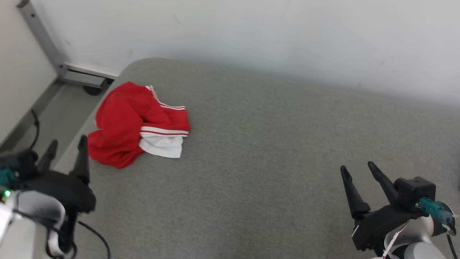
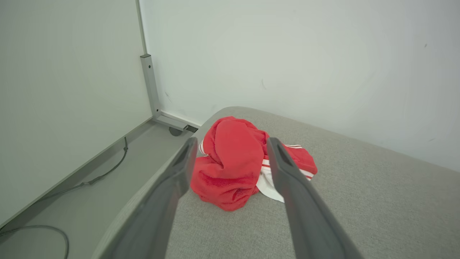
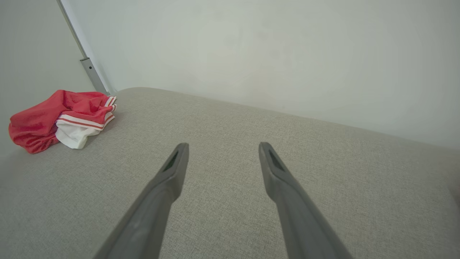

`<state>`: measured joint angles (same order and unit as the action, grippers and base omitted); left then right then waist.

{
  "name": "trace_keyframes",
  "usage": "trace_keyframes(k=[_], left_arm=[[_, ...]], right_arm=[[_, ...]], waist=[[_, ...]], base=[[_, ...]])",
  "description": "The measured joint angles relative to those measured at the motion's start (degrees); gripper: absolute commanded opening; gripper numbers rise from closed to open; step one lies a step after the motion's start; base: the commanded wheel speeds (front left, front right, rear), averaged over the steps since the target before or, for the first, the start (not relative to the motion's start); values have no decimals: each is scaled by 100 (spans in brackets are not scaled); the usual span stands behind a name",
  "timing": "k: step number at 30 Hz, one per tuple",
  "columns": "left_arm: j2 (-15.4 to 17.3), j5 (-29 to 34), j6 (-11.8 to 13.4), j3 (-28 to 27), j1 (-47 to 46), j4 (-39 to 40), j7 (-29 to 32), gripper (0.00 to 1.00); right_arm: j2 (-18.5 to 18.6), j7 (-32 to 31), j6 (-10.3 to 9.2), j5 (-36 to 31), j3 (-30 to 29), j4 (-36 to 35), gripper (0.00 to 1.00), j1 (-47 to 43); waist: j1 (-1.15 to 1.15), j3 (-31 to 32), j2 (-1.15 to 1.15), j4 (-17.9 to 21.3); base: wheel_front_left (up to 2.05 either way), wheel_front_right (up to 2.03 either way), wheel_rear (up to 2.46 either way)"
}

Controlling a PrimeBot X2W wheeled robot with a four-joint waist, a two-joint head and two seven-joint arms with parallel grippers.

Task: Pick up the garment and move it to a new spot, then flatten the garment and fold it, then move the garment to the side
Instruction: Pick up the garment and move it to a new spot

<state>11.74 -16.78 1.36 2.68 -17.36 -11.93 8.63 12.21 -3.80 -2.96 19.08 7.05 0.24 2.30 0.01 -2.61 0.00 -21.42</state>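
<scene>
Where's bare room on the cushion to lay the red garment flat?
The widest bare stretch of the cushion runs from the garment rightward to the right gripper, with the wall behind. Crowded: the left edge, where the garment lies bunched just ahead of the left gripper.

Garment [image 2: 230, 169] flanks hidden behind left end effector [image 2: 231, 142] fingers [image 2: 287, 180]; crumpled folds unreadable.

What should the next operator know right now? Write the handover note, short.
Left end effector: open, empty, close in front of the garment.
Right end effector: open, empty, over the surface, far from it.
Garment: crumpled in a heap near the surface's far left corner.
Done: nothing, by the look of it.
Left: pick up, move, flatten, fold, set aside.
</scene>
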Motion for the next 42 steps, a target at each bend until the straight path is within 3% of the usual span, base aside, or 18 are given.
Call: trace_keyframes(k=[9, 21, 29, 38, 42], left_arm=[[256, -319, -364, -166, -1285, -1054, 357, 100], [635, -699, -600, -444, -2435, -2539, 805, 100], [881, -804, -749, -336, -3221, -3388, 1204, 100], [932, -851, -843, 7, -3543, -4314, 2019, 100], [793, -902, -844, 58, -3544, -4623, 2437, 100]], right_arm=[[101, -79, -4, -18, -52, -193, 100, 108], [130, -182, -4, -149, 5, -311, 100, 655], [204, -234, -8, -166, -32, -400, 100, 851], [266, -278, -32, -214, -91, -409, 100, 995], [309, -280, -56, -233, -114, -408, 100, 1001]], waist=[[0, -391, 0, 450], [1, -991, 0, 938], [0, -1434, 1, 1227], [0, -1736, 0, 1395], [0, -1758, 1, 1398]], base=[[0, 0, 0], [0, 0, 0], [0, 0, 0], [0, 0, 0], [0, 0, 0]])
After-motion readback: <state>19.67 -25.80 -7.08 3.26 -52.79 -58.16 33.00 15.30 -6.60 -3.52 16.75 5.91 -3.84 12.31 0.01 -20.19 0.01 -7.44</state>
